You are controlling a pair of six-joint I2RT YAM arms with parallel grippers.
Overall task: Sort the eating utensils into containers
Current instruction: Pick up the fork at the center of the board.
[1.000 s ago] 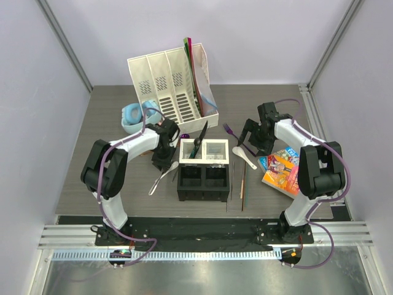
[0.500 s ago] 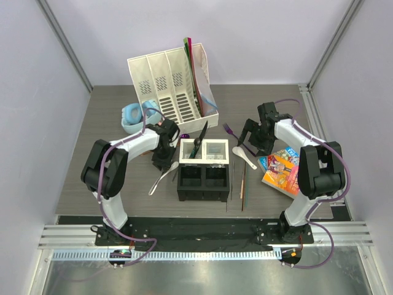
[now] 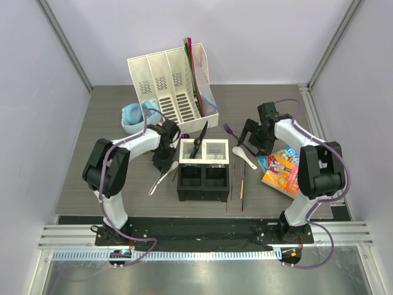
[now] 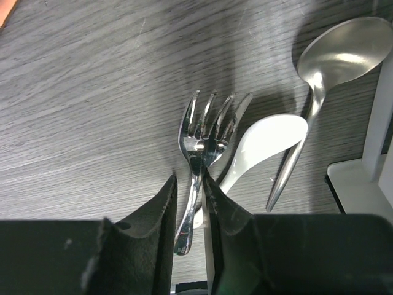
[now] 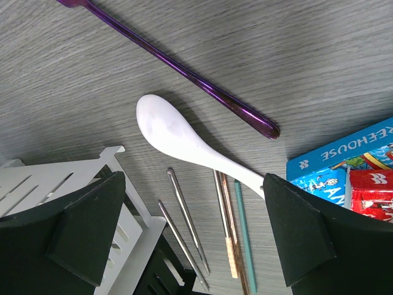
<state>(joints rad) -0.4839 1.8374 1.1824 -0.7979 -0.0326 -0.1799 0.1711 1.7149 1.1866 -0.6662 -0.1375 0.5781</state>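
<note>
My left gripper [image 4: 189,178] is shut on the neck of a metal fork [image 4: 206,138], low over the table just left of the caddy [image 3: 204,169]. A white ceramic spoon [image 4: 264,144] and a metal spoon [image 4: 331,61] lie beside the fork. My right gripper [image 5: 196,233] is open wide above a second white soup spoon [image 5: 178,138], right of the caddy. A purple utensil [image 5: 184,70] lies beyond it. Metal chopsticks [image 5: 187,227], brown ones [image 5: 227,227] and a teal stick [image 5: 242,233] lie nearer. A black piece [image 3: 199,138] stands in a white cell.
The tall white file organiser [image 3: 172,89] stands at the back, with a light blue bowl of blue things to its left. A colourful book [image 3: 281,169] lies at the right, its corner beside my right finger [image 5: 307,233]. The caddy's white corner [image 5: 92,178] is left of my right gripper's left finger.
</note>
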